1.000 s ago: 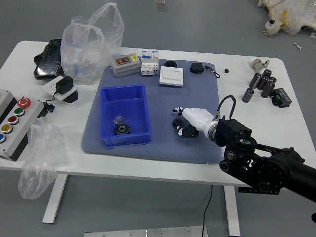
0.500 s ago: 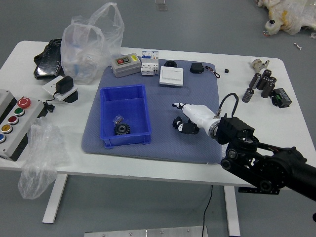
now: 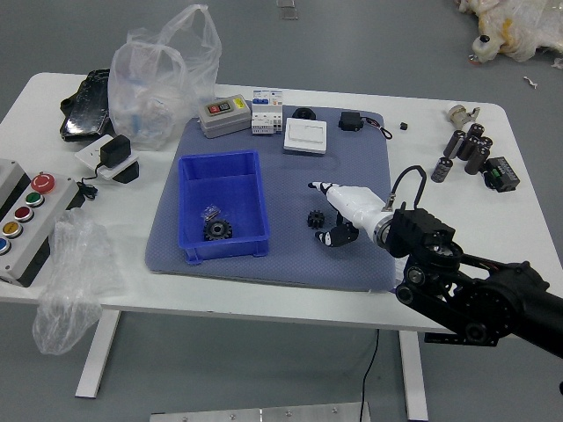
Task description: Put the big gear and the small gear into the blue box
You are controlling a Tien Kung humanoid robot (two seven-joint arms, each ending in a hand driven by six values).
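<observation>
My right hand [image 3: 325, 211] reaches low over the grey mat, its fingers spread and holding nothing. Just left of its fingertips the small black gear [image 3: 316, 219] lies on the mat, apart from the hand as far as I can tell. The blue box [image 3: 222, 167] stands on the mat's left half. Inside it, near the front, the bigger black gear [image 3: 217, 229] lies beside a small clear plastic piece [image 3: 209, 213].
Behind the box are a grey device [image 3: 224, 116], white modules [image 3: 266, 119] and a white square block [image 3: 305, 136]. A button panel [image 3: 33, 215] and plastic bags [image 3: 163, 83] occupy the left. Black cylinders [image 3: 476, 147] stand at the right.
My right hand's fingers have opened and drawn slightly right, off the small gear, which now shows fully on the mat. The box and its contents have stayed put.
</observation>
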